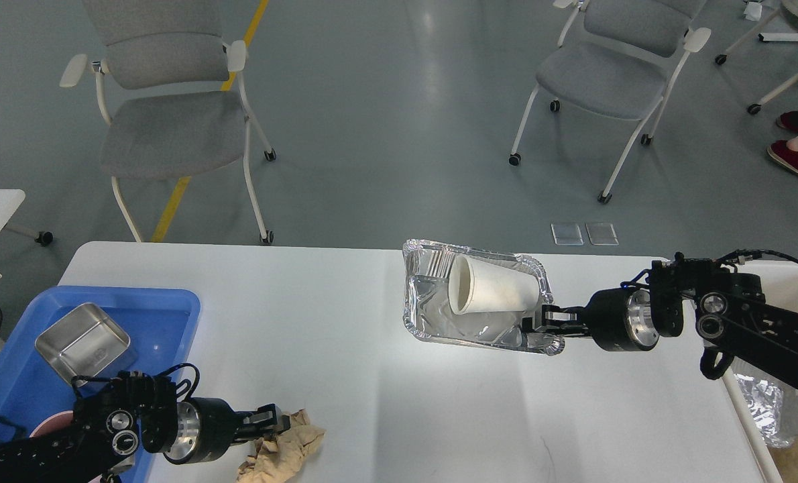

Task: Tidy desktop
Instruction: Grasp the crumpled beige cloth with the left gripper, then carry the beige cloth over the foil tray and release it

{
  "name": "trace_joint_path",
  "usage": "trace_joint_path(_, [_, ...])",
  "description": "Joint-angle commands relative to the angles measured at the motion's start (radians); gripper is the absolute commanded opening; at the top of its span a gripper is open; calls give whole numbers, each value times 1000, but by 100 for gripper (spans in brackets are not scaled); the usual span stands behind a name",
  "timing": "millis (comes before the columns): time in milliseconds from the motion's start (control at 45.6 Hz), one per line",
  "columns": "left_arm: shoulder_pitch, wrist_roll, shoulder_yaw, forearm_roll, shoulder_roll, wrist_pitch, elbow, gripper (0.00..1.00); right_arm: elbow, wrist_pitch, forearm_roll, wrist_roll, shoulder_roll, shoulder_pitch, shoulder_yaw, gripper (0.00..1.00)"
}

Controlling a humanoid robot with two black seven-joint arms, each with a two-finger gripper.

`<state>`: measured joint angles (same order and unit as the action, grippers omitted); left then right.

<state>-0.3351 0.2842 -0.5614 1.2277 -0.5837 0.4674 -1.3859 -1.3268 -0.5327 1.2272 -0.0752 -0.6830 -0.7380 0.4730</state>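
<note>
Gripping the flimsy foil tray [439, 322] by its lower-right rim at frame centre, the right gripper [540, 320] lifts it, paper cup [493, 293] inside, over the desktop [345, 376], while the left gripper [279, 420] pinches soft crumpled paper [285, 449] lower left.

Black jointed arms (silver wrist rings)

On the desktop [372, 376]: tray [171, 308] far left holding a tin [84, 342]; crumpled paper [285, 449] beside it at my near edge; foil dish [426, 308] right, cup [493, 288] lying inside.
</note>
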Motion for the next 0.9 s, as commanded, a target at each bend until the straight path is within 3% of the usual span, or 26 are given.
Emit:
trace_joint_path(0, [-48,1,-6,4,-28,4,-36,0,0,0,0,0,-1,-1,1,0])
trace_joint_path(176, [-116,15,-35,-4,-195,23,-188,0,0,0,0,0,-3,0,1,0])
trace_joint_path(351, [-128,32,-221,-108,-439,112,-355,0,1,0,0,0,-3,0,1,0])
trace_joint_path(505, [-162,36,-420,-301,-646,237,-364,0,3,0,0,0,-3,2,1,0])
trace_joint_path(702, [-231,38,-662,-502,-818,367,-357,0,5,0,1,0,-1,6,1,0])
trace_joint_path(878, [-246,39,-661,-530,-820,370,-357,0,5,0,1,0,-3,8,1,0])
